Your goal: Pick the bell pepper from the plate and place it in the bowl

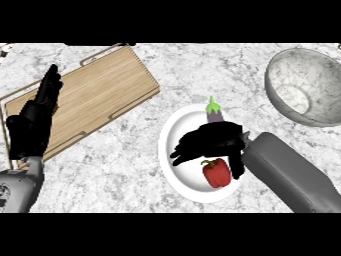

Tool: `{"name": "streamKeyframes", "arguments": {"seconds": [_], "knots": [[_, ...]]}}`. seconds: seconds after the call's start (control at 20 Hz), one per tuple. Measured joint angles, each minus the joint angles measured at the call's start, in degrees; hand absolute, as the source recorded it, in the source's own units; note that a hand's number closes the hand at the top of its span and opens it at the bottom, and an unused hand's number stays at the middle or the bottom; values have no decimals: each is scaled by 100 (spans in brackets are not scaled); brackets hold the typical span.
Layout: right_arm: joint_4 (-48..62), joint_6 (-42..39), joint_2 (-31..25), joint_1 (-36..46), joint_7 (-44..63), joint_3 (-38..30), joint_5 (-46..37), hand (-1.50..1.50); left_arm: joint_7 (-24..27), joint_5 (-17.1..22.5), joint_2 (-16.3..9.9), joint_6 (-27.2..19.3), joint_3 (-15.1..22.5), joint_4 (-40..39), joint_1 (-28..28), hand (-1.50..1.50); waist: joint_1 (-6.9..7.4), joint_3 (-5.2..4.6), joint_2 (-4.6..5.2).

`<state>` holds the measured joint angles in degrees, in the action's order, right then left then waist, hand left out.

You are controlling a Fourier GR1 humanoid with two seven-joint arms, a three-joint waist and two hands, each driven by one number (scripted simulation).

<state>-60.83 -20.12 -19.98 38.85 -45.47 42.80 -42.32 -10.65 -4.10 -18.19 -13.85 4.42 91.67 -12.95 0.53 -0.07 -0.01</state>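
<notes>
Over the white plate (174,176), the right hand (206,142) spreads relaxed fingers beside the bell pepper (216,173) (bowl (306,87) well apart); left hand (34,117) rests unclenched.

The bell pepper (216,174) was red with a dark green stem, on a plain white plate (174,172). The eggplant (215,114) was purple with a pale green cap. The bowl (306,86) was mottled grey and white, much like the marbled counter (121,165). The tray (99,95) was light wood with fine grain. Both hands, left (34,120) and right (210,142), were black on grey forearms.
</notes>
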Motion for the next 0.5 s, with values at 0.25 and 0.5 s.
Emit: {"name": "streamKeyframes", "arguments": {"seconds": [0.25,0.5], "knots": [[57,429,141,-40,-342,26,-354,150,124,-38,80,84,-80,-114,14,0,-24,-29,-34],[-63,468,184,-159,-484,-89,-492,150,74,-145,162,107,-148,-238,-127,0,-46,-41,-49]]}}
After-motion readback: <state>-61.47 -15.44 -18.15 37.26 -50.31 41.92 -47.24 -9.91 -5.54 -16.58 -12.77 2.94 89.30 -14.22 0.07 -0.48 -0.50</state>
